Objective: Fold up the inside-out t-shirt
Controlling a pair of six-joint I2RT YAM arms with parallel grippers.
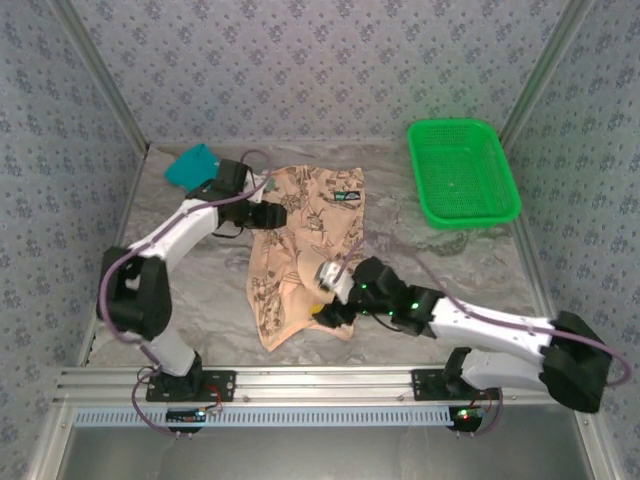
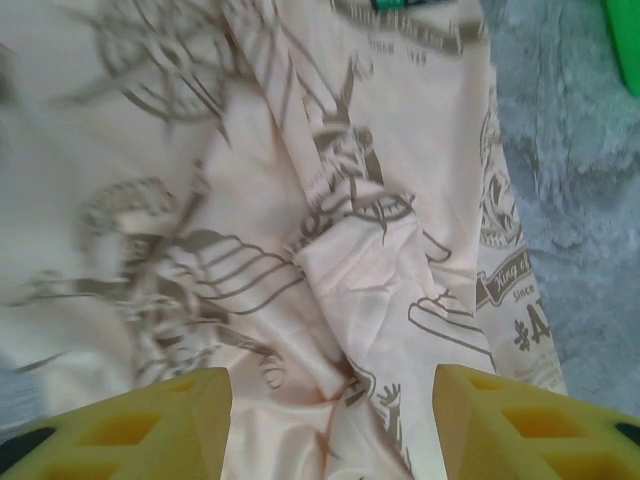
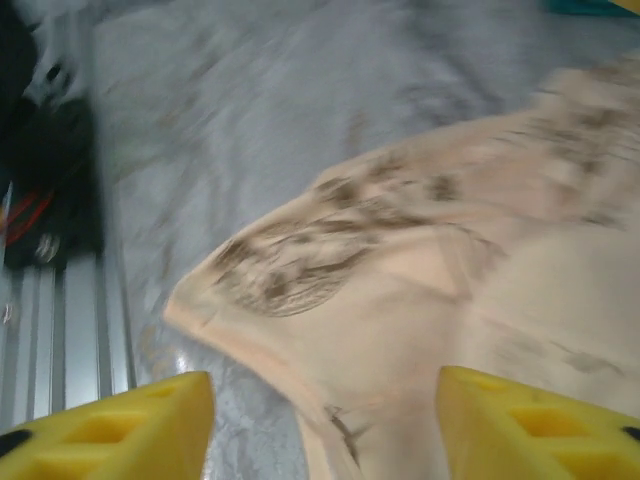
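The inside-out t-shirt (image 1: 305, 250) lies in a long, rumpled strip down the middle of the table, peach cloth with dark nautical prints and a small dark label near its far edge. My left gripper (image 1: 276, 216) hovers over its upper left part. In the left wrist view the yellow fingers (image 2: 150, 425) stand wide apart, open, over wrinkled printed cloth (image 2: 350, 250). My right gripper (image 1: 326, 300) is at the shirt's lower right edge. It is open too in the right wrist view, its fingers (image 3: 540, 425) spread above a cloth corner (image 3: 400, 300).
A green plastic basket (image 1: 463, 170) sits at the back right. A folded teal shirt (image 1: 192, 165) lies at the back left, behind the left arm. Patterned walls close in the grey marbled table (image 1: 470, 260), and a metal rail (image 1: 320, 385) runs along the near edge.
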